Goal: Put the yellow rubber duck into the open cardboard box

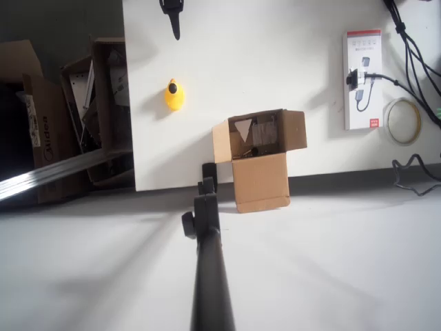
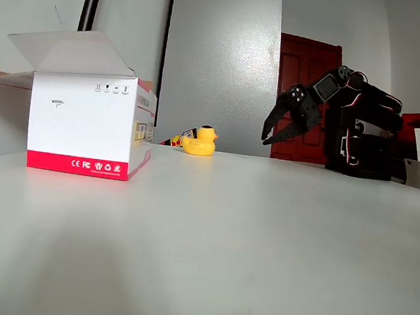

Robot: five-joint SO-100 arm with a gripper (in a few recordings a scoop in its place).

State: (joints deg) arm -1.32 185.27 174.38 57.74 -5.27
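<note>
Yellow and small, the rubber duck point(image 1: 175, 95) is sitting upright on the white bench point(image 1: 275, 55), well apart from everything else; in the fixed view the duck point(image 2: 200, 141) is standing far back on the surface, its orange beak pointing to the right of the picture. Seen from overhead, the open cardboard box point(image 1: 258, 158) is resting at the bench edge below and to the right of the duck, flaps spread, with dark contents inside that I cannot make out. The black gripper point(image 2: 270, 131) is hanging in the air to the right of the duck in the fixed view, its jaws parted and holding nothing, tips angling down toward the bench. From above, the gripper point(image 1: 173, 19) is showing at the top edge, above the duck. A white-and-red retail package point(image 1: 363, 79) is lying flat at the right, beside a roll of tape point(image 1: 402, 121) and black cables point(image 1: 413, 41).
</note>
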